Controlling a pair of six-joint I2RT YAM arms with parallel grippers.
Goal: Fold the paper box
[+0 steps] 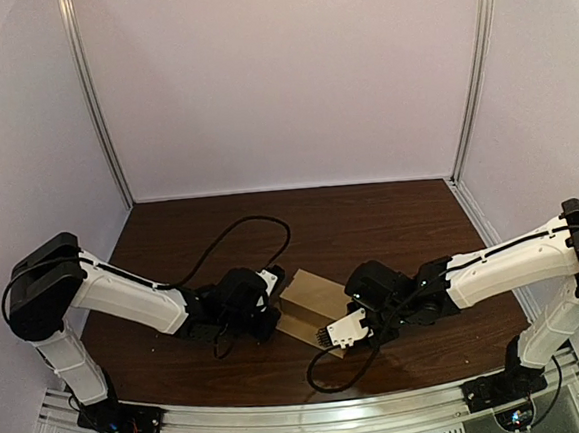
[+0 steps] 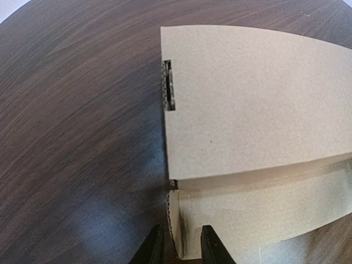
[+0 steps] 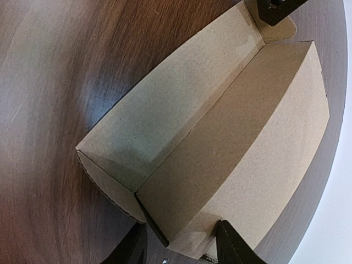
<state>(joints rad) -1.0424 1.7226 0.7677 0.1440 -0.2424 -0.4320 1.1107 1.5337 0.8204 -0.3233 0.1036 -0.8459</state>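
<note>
Paper box (image 1: 312,307) part-formed on the dark wood table (image 1: 390,219), one arm at each end.
Box sits toward the near edge, between the two grippers, with one broad panel up and a side wall folded along a crease. Left gripper (image 2: 179,245): fingers (image 2: 153,250) narrowly apart, with the corner of the box's side wall standing between them. Cannot tell whether they pinch it. Right gripper (image 3: 179,245): fingers (image 3: 234,247) spread wide, straddling the box's other end — one finger overlaps the broad panel.
</note>
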